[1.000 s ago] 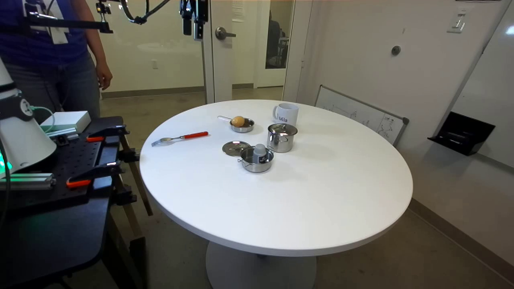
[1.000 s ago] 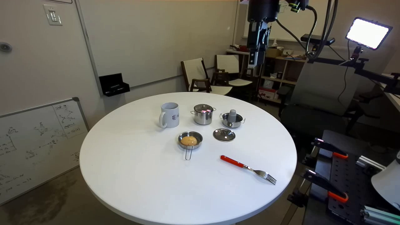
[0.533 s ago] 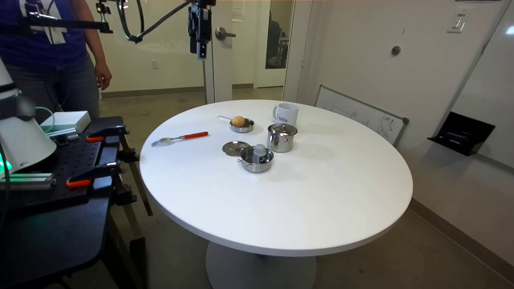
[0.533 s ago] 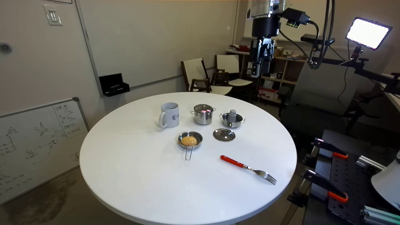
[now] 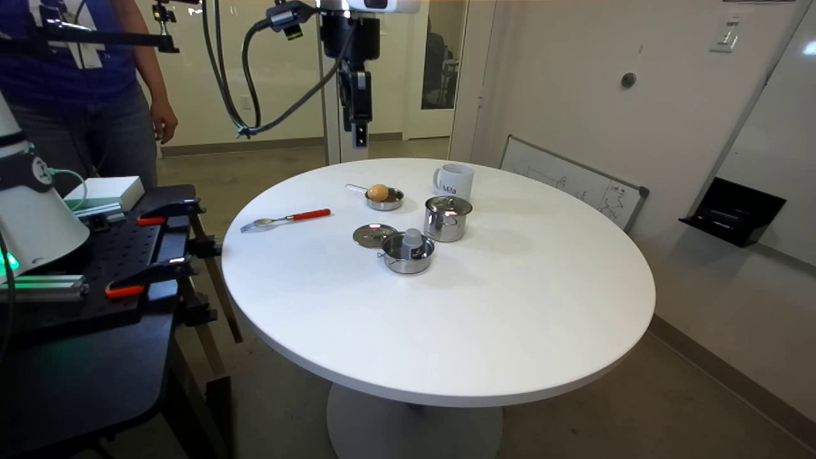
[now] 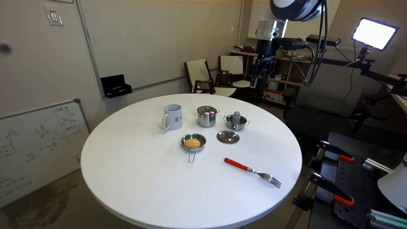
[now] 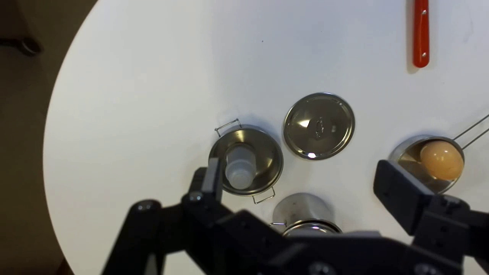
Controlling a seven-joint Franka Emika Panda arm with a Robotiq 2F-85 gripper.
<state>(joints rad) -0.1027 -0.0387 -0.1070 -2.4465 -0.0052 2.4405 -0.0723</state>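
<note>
Round white bench [image 7: 126, 114]: your gripper [image 7: 305, 185] hangs above it, jaws spread wide, holding nothing.
Left to right in your wrist view: an open pan [image 7: 266, 156] with a grey cylinder [image 7: 241, 170] upright in it; the lidded pot [image 7: 303, 210], seen through the gap; the flat lid [image 7: 320, 124], farther up the view; a small pan [image 7: 413, 157] holding a tan egg [image 7: 442, 160]. All lie below the gripper, none touched.
</note>
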